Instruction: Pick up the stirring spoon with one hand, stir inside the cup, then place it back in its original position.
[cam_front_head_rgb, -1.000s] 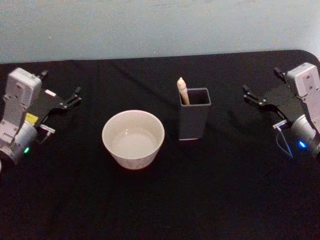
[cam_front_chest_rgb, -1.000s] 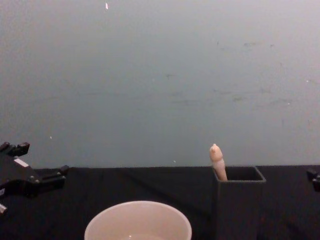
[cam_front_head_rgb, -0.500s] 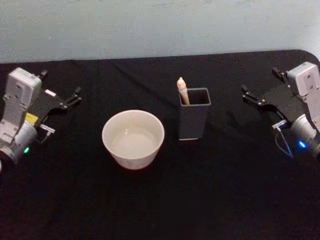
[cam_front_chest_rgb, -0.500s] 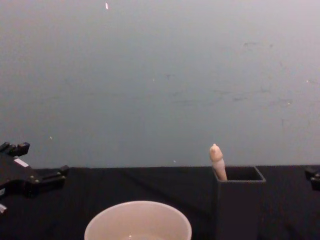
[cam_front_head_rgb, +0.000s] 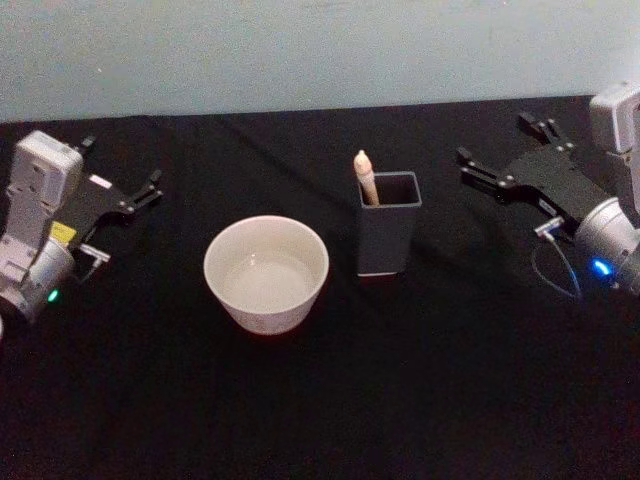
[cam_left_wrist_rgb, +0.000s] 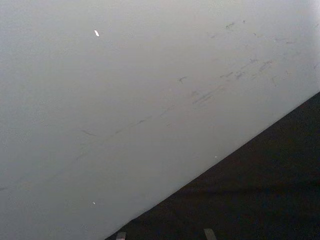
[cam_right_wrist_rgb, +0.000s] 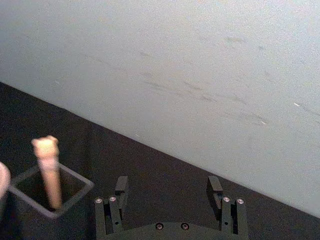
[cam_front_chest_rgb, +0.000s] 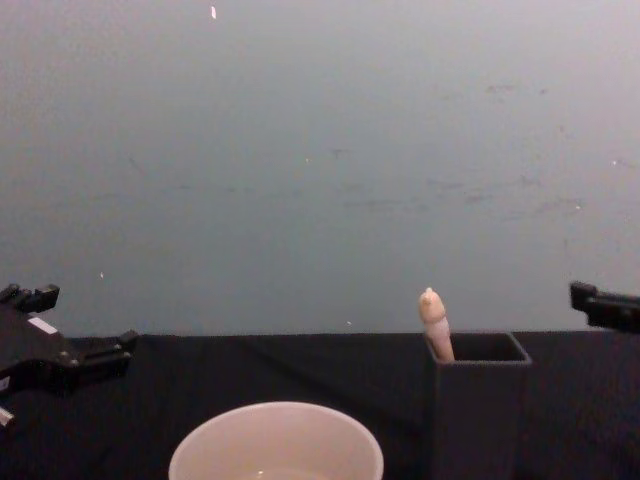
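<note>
Hovering by the desk's (cam_front_head_rgb: 420, 400) right edge, the right hand (cam_front_head_rgb: 492, 136) is gaping wide — the stirring spoon (cam_front_head_rgb: 365, 177) is standing in the holder (cam_front_head_rgb: 388, 240) mid-desk, beside the cup (cam_front_head_rgb: 266, 275); the left hand (cam_front_head_rgb: 122, 162) is idling at the left edge, fingers apart.

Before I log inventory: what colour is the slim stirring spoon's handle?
Pale cream stirring spoon handle, best in right wrist view.

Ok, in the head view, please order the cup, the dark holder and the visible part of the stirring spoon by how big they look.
1. cup, clearly the widest.
2. holder, narrower, at a similar distance.
3. stirring spoon, its handle top sticking out; the rest is hidden.
</note>
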